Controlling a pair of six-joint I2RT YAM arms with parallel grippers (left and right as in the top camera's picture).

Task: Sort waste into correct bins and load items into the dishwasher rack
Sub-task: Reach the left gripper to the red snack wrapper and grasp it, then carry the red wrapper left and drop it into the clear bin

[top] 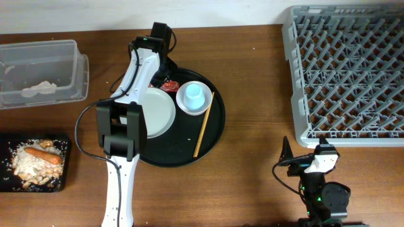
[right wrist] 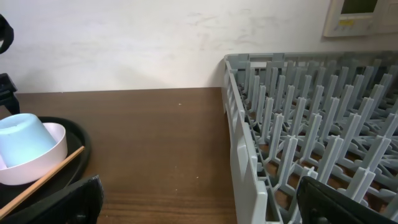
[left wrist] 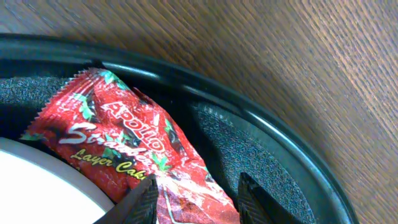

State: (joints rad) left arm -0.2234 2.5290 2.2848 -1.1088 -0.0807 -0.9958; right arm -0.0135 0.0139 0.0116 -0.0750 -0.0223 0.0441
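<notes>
Jaws, left gripper (left wrist: 199, 200): half shut astride red wrapper (left wrist: 124, 143) at tray's (top: 173, 148) 11 o'clock, hold unclear | right gripper (right wrist: 199, 208): wide, empty | done: scraps (top: 31, 165), carrot (top: 45, 156) in black container (top: 66, 142); tissue (top: 39, 89) in tub (top: 38, 47) | left: wrapper, plate (top: 158, 112), cup (top: 194, 96), chopsticks (top: 203, 126); nothing in rack (top: 344, 69)

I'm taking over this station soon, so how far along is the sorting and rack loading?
Looks done: tissue in the clear tub, rice scraps and carrot in the black container. In hand: the left hand straddles the red wrapper on the tray; grip unclear. Left: plate, cup, dish, chopsticks; nothing shows in the rack.
</notes>
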